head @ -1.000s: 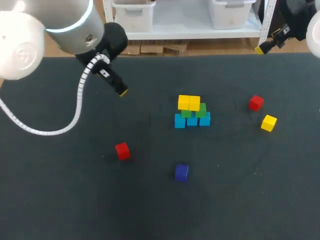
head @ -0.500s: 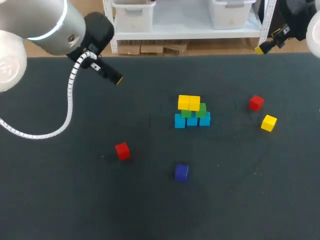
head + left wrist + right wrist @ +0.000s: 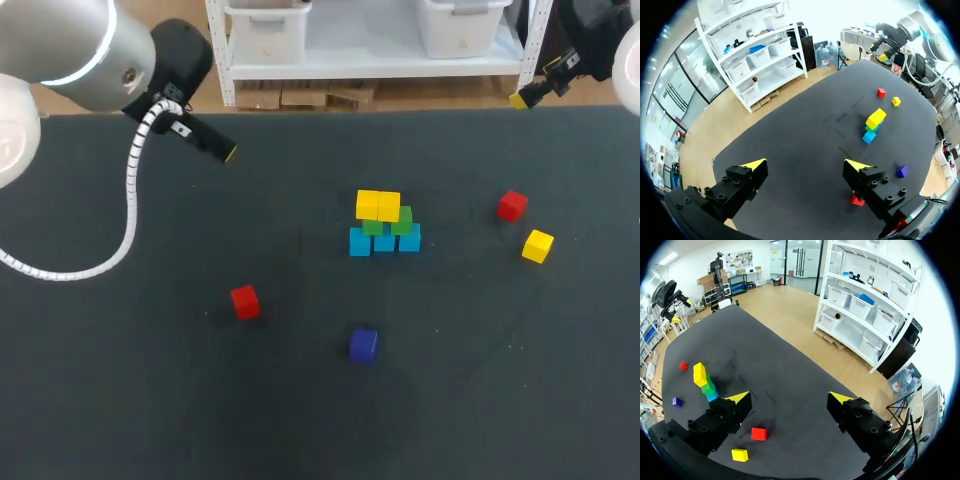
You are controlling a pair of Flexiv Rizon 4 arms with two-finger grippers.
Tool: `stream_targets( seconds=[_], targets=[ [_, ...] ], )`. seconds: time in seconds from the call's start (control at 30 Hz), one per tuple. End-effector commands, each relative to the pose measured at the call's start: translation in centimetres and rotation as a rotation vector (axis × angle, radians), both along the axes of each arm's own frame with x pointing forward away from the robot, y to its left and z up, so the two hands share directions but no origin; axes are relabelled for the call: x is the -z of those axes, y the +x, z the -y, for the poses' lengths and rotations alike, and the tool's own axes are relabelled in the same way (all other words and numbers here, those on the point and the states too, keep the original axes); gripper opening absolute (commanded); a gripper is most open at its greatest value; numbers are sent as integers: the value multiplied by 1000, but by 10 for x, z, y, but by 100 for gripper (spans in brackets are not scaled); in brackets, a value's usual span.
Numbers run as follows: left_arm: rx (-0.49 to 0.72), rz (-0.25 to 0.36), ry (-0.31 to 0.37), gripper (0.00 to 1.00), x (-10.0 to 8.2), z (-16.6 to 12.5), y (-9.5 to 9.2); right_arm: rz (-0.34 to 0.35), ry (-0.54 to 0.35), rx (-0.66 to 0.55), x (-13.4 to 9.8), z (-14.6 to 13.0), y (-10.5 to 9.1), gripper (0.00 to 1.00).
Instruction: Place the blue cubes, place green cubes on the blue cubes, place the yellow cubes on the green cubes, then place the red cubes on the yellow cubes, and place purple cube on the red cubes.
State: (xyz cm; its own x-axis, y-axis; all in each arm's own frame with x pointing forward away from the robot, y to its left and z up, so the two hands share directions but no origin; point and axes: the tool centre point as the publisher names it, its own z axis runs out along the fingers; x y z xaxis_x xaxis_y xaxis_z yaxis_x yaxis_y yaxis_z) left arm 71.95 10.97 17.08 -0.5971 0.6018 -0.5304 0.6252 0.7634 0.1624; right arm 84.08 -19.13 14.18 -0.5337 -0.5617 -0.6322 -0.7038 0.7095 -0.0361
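Left wrist view: left pincer [image 3: 806, 163] wide open, empty, cube stack [image 3: 874, 120] well ahead.

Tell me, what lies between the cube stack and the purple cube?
Nothing; the head view shows only bare table between the stack and purple cube.

Robotics lab: left arm [image 3: 80, 50], right arm [image 3: 597, 35], black table [image 3: 300, 420].

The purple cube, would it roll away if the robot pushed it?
Probably not. The purple cube has flat faces and rests flat on the table, so it would likely slide, not roll. It looks small and hard-edged, so it is probably light and stiff to pinch.
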Motion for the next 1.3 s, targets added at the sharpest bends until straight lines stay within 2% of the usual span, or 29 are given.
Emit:
stream_targets(
  seconds=[0.03,0.8,1.03,1.3],
  targets=[
    [15,0,-4,100,0,1,-3,1,0,0,-1,1,-1,100],
    [15,0,-4,100,0,1,-3,1,0,0,-1,1,-1,100],
    [15,0,-4,100,0,1,-3,-51,-82,-10,7,-4,-18,100],
    [15,0,-4,100,0,1,-3,-110,-219,23,4,18,-46,100]
  ],
)
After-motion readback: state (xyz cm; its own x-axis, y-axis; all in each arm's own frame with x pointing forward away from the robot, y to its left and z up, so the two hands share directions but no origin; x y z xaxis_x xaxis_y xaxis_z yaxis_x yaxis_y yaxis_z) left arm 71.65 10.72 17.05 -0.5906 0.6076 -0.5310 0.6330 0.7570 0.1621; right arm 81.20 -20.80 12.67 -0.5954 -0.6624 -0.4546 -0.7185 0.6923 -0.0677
